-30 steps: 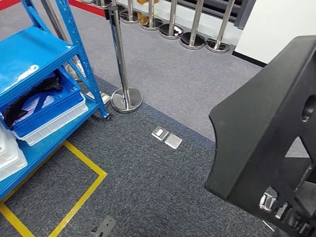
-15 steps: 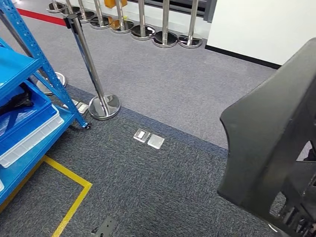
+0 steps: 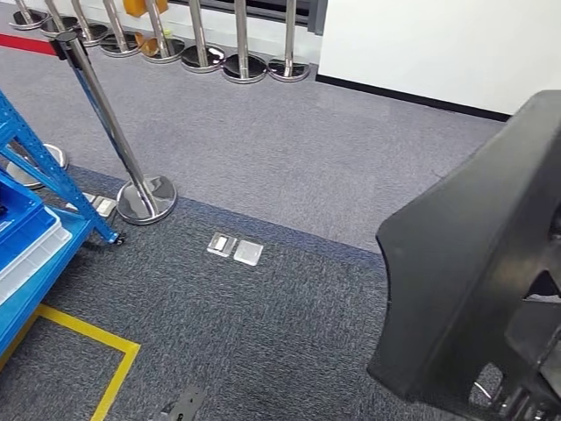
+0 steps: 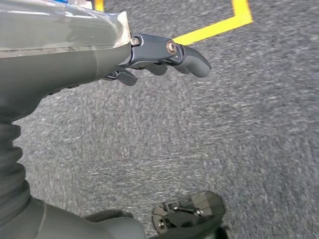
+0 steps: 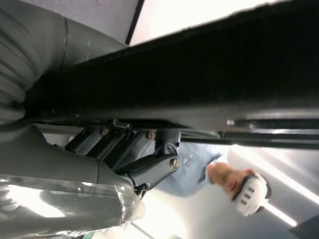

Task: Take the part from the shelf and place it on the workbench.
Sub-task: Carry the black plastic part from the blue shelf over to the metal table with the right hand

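Note:
A large black moulded part (image 3: 476, 254) takes up the right side of the head view, lifted over the carpet. My right hand (image 3: 526, 396) grips it from underneath at the lower right corner. In the right wrist view the dark fingers (image 5: 144, 162) press up against the part's black underside (image 5: 211, 69). My left hand (image 4: 158, 55) hangs over the grey carpet, its fingers stretched out with nothing in them. The blue shelf (image 3: 46, 171) stands at the left edge, holding a blue tray (image 3: 20, 219) over a white one.
A steel stanchion post (image 3: 136, 193) stands by the shelf's foot, and several more line the far wall. Two metal floor plates (image 3: 235, 248) sit in the carpet. Yellow tape (image 3: 99, 338) marks the floor. A person in a light blue top (image 5: 195, 164) stands nearby.
The whole view has swung to the right: shelf, stanchion and floor plates have slid left and part of the shelf has left the picture. The black part stays in my right hand.

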### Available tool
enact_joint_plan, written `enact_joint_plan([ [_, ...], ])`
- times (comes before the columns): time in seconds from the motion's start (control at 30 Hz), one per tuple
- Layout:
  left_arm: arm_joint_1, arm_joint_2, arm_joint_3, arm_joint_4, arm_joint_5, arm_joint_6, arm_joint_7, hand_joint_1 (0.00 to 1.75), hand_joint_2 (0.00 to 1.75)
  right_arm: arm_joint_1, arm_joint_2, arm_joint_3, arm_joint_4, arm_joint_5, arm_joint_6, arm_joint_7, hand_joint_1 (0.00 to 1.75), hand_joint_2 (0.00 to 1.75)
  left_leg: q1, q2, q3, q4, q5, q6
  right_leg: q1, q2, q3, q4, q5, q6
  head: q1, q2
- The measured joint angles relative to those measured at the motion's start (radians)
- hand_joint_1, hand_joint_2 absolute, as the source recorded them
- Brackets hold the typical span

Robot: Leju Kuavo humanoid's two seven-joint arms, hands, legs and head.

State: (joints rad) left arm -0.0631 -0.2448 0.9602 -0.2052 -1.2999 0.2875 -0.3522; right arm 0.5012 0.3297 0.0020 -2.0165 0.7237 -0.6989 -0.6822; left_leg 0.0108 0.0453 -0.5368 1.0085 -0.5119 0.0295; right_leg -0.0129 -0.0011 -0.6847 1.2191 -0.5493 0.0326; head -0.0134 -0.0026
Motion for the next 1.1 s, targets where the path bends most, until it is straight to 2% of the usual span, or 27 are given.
enact_joint_plan([
  [0.07,-0.002,0.0,0.0,0.0,0.0,0.0,-0.002,0.0,1.75,-0.002,0.0,-0.001,0.0,0.0,0.0,0.0,1.75,1.75,-0.001,0.015,0.01,0.0,-0.008,-0.009,0.002,-0.029,0.07,-0.14,0.056,-0.004,0.0,0.0],
  [0.1,-0.003,0.0,0.0,0.0,0.001,0.0,-0.003,0.0,1.75,-0.004,0.0,-0.001,0.0,0.001,0.0,0.0,1.75,1.75,-0.002,0.021,0.013,0.0,-0.012,-0.015,0.006,-0.039,0.092,-0.183,0.069,-0.011,-0.001,0.0],
  [0.13,-0.003,0.001,0.0,0.0,0.001,0.0,-0.004,0.0,1.75,-0.006,0.001,-0.002,0.0,0.001,0.0,0.0,1.75,1.75,-0.003,0.026,0.015,-0.001,-0.014,-0.02,0.01,-0.042,0.098,-0.198,0.068,-0.019,-0.001,0.0],
  [0.2,-0.005,0.0,0.0,0.0,0.001,0.0,-0.005,0.0,1.75,-0.007,0.003,-0.002,0.0,0.003,0.0,0.0,1.75,1.75,-0.001,0.036,0.021,-0.005,-0.017,-0.032,0.013,-0.025,0.096,-0.199,0.068,-0.034,-0.002,0.0],
  [0.27,-0.007,0.0,0.0,0.0,0.003,0.0,-0.008,0.0,1.75,-0.009,0.004,-0.002,0.0,0.005,0.0,0.0,1.75,1.75,0.003,0.02,0.017,0.013,-0.037,-0.041,0.011,-0.011,0.098,-0.205,0.07,-0.047,-0.002,0.0],
  [0.3,-0.008,0.0,0.0,0.0,0.004,0.0,-0.009,0.0,1.75,-0.012,0.006,-0.002,0.001,0.006,0.0,0.001,1.75,1.75,0.004,0.004,0.002,0.051,-0.061,-0.044,0.009,-0.003,0.099,-0.207,0.072,-0.054,-0.003,0.0],
  [0.37,-0.006,0.001,0.0,0.0,0.009,0.0,-0.01,0.0,1.75,-0.021,0.008,-0.001,0.003,0.007,0.0,0.002,1.75,1.75,0.004,-0.026,-0.061,0.183,-0.125,-0.045,0.01,0.013,0.1,-0.208,0.071,-0.062,-0.004,0.0],
  [0.4,-0.004,0.001,0.0,0.0,0.012,0.001,-0.01,0.0,1.75,-0.024,0.008,-0.001,0.005,0.008,0.0,0.002,1.75,1.75,0.003,-0.031,-0.096,0.248,-0.147,-0.045,0.011,0.024,0.101,-0.208,0.07,-0.063,-0.004,0.0],
  [0.43,-0.003,0.001,0.0,0.0,0.013,0.002,-0.008,0.0,1.75,-0.027,0.008,-0.001,0.007,0.009,0.001,0.003,1.75,1.75,0.003,-0.033,-0.119,0.286,-0.15,-0.043,0.013,0.035,0.102,-0.207,0.07,-0.064,-0.004,0.0],
  [0.47,-0.003,0.002,0.0,0.0,0.013,0.004,-0.006,0.0,1.75,-0.029,0.008,-0.001,0.01,0.011,0.001,0.004,1.75,1.75,0.003,-0.035,-0.124,0.283,-0.131,-0.041,0.014,0.048,0.104,-0.207,0.069,-0.064,-0.004,0.0],
  [0.5,-0.003,0.002,0.0,0.0,0.013,0.006,-0.004,0.0,1.75,-0.031,0.008,0.0,0.013,0.012,0.001,0.006,1.75,1.75,0.002,-0.039,-0.111,0.24,-0.095,-0.037,0.014,0.061,0.107,-0.207,0.068,-0.064,-0.004,0.0],
  [0.53,-0.004,0.003,0.0,0.0,0.012,0.007,-0.002,0.0,1.75,-0.033,0.008,0.0,0.016,0.014,0.001,0.008,1.75,1.75,0.003,-0.052,-0.086,0.171,-0.05,-0.033,0.014,0.074,0.11,-0.207,0.066,-0.063,-0.004,0.0],
  [0.57,-0.004,0.004,0.0,0.0,0.012,0.008,0.0,0.0,1.75,-0.036,0.008,0.0,0.018,0.015,0.001,0.01,1.75,1.75,0.004,-0.076,-0.061,0.106,-0.015,-0.03,0.015,0.085,0.111,-0.205,0.065,-0.061,-0.003,0.0],
  [0.6,-0.004,0.005,0.0,0.0,0.012,0.008,0.001,0.0,1.75,-0.04,0.008,0.0,0.02,0.015,0.001,0.012,1.75,1.75,0.006,-0.099,-0.041,0.055,0.007,-0.028,0.014,0.096,0.11,-0.203,0.064,-0.057,-0.003,0.0],
  [0.63,-0.003,0.006,0.0,0.0,0.011,0.009,0.003,0.0,1.75,-0.042,0.008,0.0,0.022,0.016,0.001,0.014,1.75,1.75,0.007,-0.117,-0.031,0.026,0.015,-0.028,0.013,0.106,0.106,-0.202,0.064,-0.053,-0.003,0.0],
  [0.67,-0.003,0.006,0.0,0.0,0.011,0.009,0.005,0.0,1.75,-0.044,0.008,0.0,0.024,0.016,0.001,0.016,1.75,1.75,0.006,-0.124,-0.028,0.019,0.012,-0.028,0.012,0.116,0.102,-0.202,0.065,-0.047,-0.003,0.0],
  [0.7,-0.003,0.007,0.0,0.0,0.011,0.01,0.006,0.0,1.75,-0.045,0.008,0.0,0.025,0.017,0.001,0.017,1.75,1.75,0.005,-0.116,-0.026,0.013,0.012,-0.026,0.009,0.126,0.099,-0.203,0.066,-0.04,-0.003,0.0],
  [0.73,-0.004,0.007,0.0,0.0,0.011,0.011,0.007,0.0,1.75,-0.045,0.008,0.0,0.026,0.017,0.001,0.017,1.75,1.75,0.005,-0.107,-0.024,0.01,0.013,-0.022,0.008,0.122,0.098,-0.201,0.063,-0.034,-0.003,0.0],
  [0.8,-0.006,0.007,0.0,0.0,0.01,0.013,0.007,0.0,1.75,-0.047,0.008,-0.001,0.027,0.018,0.001,0.017,1.75,1.75,0.006,-0.085,-0.018,0.003,0.015,-0.012,0.009,0.077,0.08,-0.159,0.034,-0.024,0.0,0.0],
  [0.83,-0.005,0.007,0.001,0.0,0.01,0.013,0.007,0.0,1.75,-0.05,0.008,-0.001,0.028,0.019,0.001,0.017,1.75,1.75,0.006,-0.072,-0.015,0.001,0.014,-0.008,0.008,0.046,0.056,-0.108,0.005,-0.019,0.0,0.0],
  [0.87,-0.004,0.007,0.001,0.0,0.01,0.013,0.007,0.0,1.75,-0.052,0.008,-0.001,0.03,0.019,0.001,0.018,1.75,1.75,0.005,-0.059,-0.013,0.001,0.012,-0.004,0.007,0.026,0.023,-0.042,-0.027,-0.014,0.002,0.0],
  [0.9,-0.002,0.008,0.001,0.0,0.01,0.014,0.007,0.0,1.75,-0.053,0.007,-0.001,0.032,0.018,0.001,0.018,1.75,1.75,0.004,-0.045,-0.012,0.001,0.009,-0.003,0.005,0.017,-0.011,0.025,-0.052,-0.009,0.001,0.0],
  [0.93,-0.001,0.008,0.001,0.0,0.01,0.014,0.007,0.0,1.75,-0.054,0.007,-0.002,0.034,0.018,0.001,0.019,1.75,1.75,0.004,-0.032,-0.01,0.001,0.007,-0.003,0.003,0.013,-0.035,0.069,-0.062,-0.006,0.001,0.0],
  [0.97,-0.002,0.008,0.001,0.0,0.01,0.014,0.007,0.0,1.75,-0.053,0.007,-0.002,0.035,0.018,0.001,0.02,1.75,1.75,0.004,-0.021,-0.008,0.001,0.004,-0.004,0.001,0.011,-0.04,0.078,-0.052,-0.003,0.001,0.0],
  [1.0,-0.002,0.008,0.001,0.0,0.01,0.014,0.007,0.0,1.75,-0.053,0.006,-0.002,0.036,0.019,0.001,0.02,1.75,1.75,0.004,-0.011,-0.005,0.001,0.001,-0.006,0.0,0.006,-0.025,0.044,-0.025,-0.002,0.001,0.0],
  [1.03,-0.003,0.008,0.001,0.0,0.01,0.015,0.006,0.0,1.75,-0.053,0.006,-0.002,0.037,0.019,0.001,0.02,1.75,1.75,0.004,-0.002,0.001,0.001,-0.003,-0.009,0.0,-0.005,0.01,-0.025,0.013,-0.002,0.001,0.0],
  [1.1,-0.004,0.008,0.001,0.0,0.01,0.015,0.006,0.0,1.75,-0.056,0.006,-0.002,0.037,0.019,0.001,0.021,1.75,1.75,0.001,0.013,0.011,0.002,-0.012,-0.018,0.008,-0.045,0.073,-0.152,0.06,-0.011,0.001,0.0],
])
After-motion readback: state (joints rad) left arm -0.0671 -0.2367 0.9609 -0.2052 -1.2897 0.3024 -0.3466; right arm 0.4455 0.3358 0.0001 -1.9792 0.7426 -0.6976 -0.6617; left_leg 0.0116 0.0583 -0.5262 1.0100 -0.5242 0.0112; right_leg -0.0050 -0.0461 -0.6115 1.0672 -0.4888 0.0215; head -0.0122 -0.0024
